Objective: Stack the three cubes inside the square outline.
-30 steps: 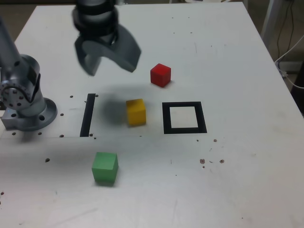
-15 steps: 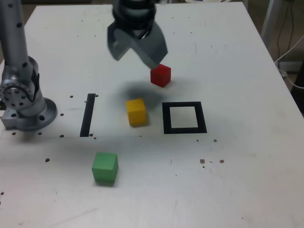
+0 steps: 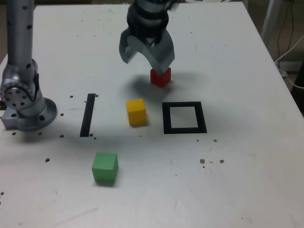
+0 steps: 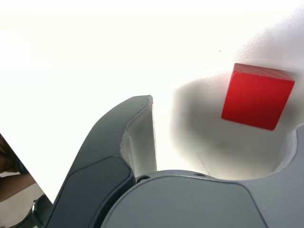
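hovering over red cube (image 3: 160, 77), end effector (image 3: 145, 58) spread wide.

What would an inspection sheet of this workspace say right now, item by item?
Surface: white table, dark specks.
Job's things: red cube beyond yellow cube; green cube nearest the camera; square outline unfilled, nothing stacked.
Clutter: black strip.
Hand: open, over the red cube, holding nothing.
Cables: white cables past the exterior view's right table edge.
Surroundings: arm base at the exterior view's left.
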